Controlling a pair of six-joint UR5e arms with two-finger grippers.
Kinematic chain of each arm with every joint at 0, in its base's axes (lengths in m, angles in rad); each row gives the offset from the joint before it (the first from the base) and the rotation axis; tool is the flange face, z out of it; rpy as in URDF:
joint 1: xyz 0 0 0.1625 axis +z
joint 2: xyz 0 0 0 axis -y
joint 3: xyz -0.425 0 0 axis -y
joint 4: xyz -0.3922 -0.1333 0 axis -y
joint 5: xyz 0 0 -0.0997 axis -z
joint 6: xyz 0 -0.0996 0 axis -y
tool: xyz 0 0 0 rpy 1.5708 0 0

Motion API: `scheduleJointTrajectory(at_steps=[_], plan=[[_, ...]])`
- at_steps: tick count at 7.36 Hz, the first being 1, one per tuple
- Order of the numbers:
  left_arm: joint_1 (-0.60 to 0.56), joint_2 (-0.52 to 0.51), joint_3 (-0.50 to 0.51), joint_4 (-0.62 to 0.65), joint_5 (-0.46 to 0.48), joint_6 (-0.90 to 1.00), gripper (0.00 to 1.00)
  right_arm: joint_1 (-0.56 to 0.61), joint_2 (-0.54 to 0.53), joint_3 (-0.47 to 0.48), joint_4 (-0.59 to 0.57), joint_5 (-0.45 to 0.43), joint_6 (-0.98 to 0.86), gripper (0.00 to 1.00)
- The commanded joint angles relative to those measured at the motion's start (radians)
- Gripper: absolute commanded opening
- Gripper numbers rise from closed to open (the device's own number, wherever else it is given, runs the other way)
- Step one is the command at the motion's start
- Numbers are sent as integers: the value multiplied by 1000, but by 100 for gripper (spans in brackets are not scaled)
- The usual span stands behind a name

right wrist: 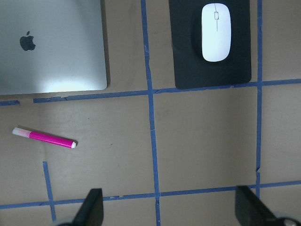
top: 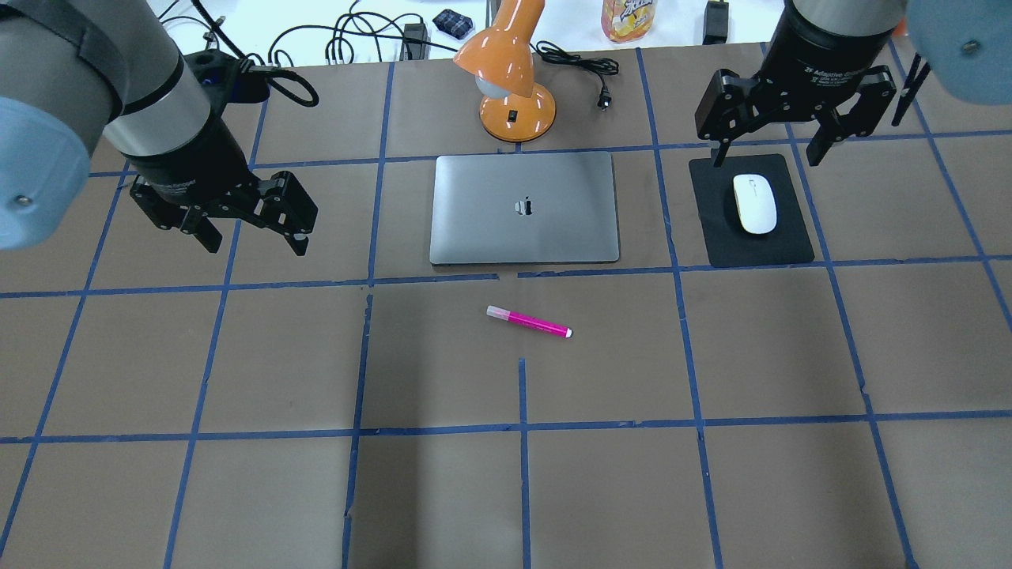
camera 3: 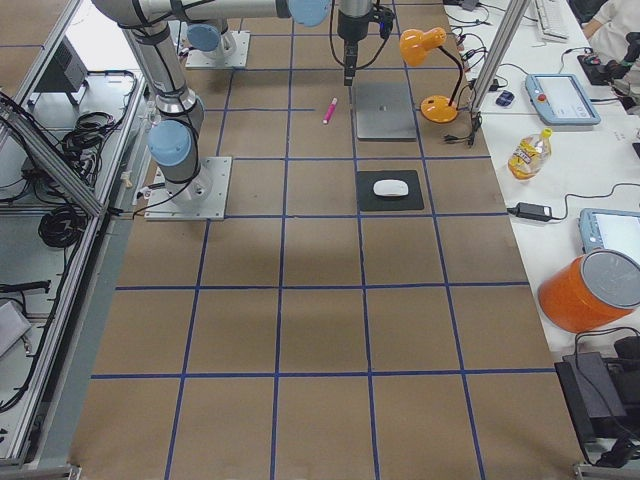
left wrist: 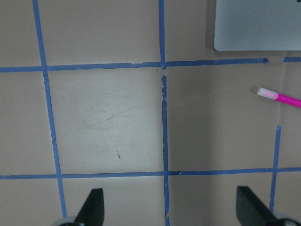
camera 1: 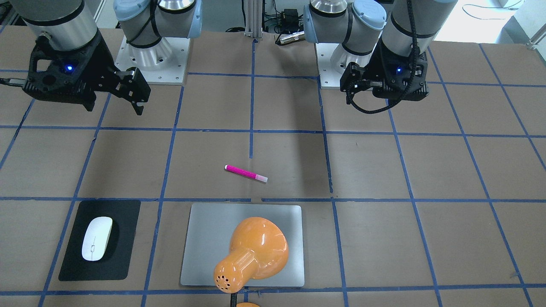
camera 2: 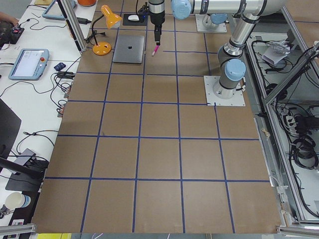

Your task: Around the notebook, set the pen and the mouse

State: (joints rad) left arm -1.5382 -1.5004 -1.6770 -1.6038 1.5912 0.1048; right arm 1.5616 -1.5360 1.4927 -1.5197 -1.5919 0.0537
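Pen (top: pixel 528 322) lies on the counter (top: pixel 237 356) nearest me, close in front of the notebook (top: pixel 524 208) but not touching, and the mouse (top: pixel 754 203) sits on a black mat (top: pixel 715 237) to its right. I think both are in place, so next I just pull back. My left hand (top: pixel 256 243) and right hand (top: pixel 765 156) hang wide open, holding nothing, the right one above bare table, nearer me than the mouse.

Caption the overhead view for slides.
Left gripper and right gripper, jaws open, hover; pen near notebook, mouse on black mat.
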Motion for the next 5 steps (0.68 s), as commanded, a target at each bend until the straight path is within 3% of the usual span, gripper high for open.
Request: scheduleJointTrajectory(at_steps=[1, 5], plan=[[18, 19, -1, 12, -5, -5, 100, 0, 0, 0, 0, 0, 0, 100], [20, 22, -4, 12, -21, -53, 100, 0, 0, 1, 0, -2, 0, 100]])
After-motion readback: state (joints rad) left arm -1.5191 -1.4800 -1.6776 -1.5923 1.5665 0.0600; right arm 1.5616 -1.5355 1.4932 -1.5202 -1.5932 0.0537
